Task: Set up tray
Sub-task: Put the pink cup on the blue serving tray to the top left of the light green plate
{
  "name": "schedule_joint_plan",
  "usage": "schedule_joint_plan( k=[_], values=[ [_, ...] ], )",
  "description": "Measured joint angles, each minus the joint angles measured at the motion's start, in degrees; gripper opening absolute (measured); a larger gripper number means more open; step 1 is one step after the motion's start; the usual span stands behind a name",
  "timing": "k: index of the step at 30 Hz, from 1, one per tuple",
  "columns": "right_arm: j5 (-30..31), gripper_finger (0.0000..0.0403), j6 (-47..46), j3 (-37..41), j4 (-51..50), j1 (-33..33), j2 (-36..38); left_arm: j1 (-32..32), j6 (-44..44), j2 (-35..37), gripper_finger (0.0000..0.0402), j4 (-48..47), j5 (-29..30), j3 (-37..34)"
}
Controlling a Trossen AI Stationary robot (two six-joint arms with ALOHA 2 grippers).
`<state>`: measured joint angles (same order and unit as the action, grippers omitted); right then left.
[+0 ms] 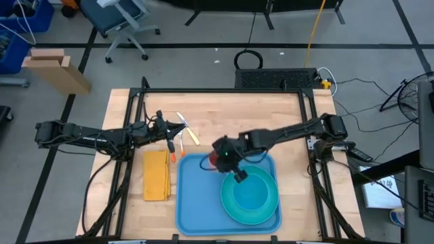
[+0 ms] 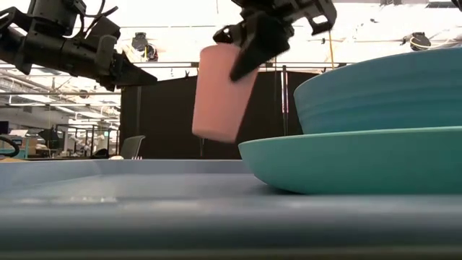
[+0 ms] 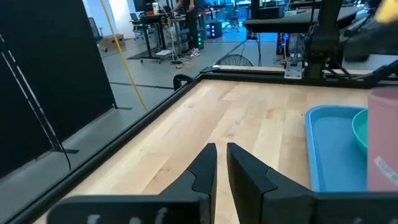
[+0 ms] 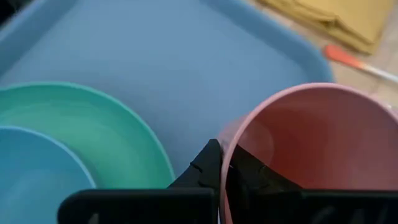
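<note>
claws: your right claw [image 4: 219, 163] pinches the pink plastic cup's [image 4: 311, 146] rim above the blue plastic tray [image 1: 193, 196]; left claw [image 3: 222, 163] hangs nearly closed, empty.

Left pincer [image 3: 221, 163] nearly closed over wooden table [image 3: 249, 118], tray [image 3: 333, 149] corner, pink cup [image 3: 382, 140] at edge

I am looking down at the tray [image 1: 196, 196], a large flat blue plastic rectangle with rounded corners and a low raised rim. It is lying flat on the near middle of the wooden table, long side running left to right. Its right half is being taken up by round teal dishware, while its left half is lying bare. From table height its rim [image 2: 108, 165] is showing only as a blurred blue band, apparently level.
</note>
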<state>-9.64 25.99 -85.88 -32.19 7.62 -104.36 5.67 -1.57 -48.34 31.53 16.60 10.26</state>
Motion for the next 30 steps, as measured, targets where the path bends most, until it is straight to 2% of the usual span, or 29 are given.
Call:
schedule_joint_plan(
  k=[3, 14, 26, 30],
  values=[
    [3.5, 0.0, -1.0, 1.9, 1.7, 1.7, 0.0, 0.0, 0.4, 0.0, 0.0042, 0.1, 0.0, 0.0],
    [3.9, 0.0, -3.4, 2.0, 2.0, 2.1, -3.6, 0.0, 0.4, 0.0, 0.0042, 3.5, -0.1, 0.0],
    [3.0, 0.0, -1.3, 1.8, 3.9, 0.2, -6.3, 0.0, -0.9, 0.0, 0.0042, 3.0, -0.2, 0.0],
    [-1.2, 0.0, -1.1, 1.4, 1.5, -0.6, -6.3, 0.0, -1.2, 0.0, 0.0042, 3.0, -0.2, 0.0]
  ],
)
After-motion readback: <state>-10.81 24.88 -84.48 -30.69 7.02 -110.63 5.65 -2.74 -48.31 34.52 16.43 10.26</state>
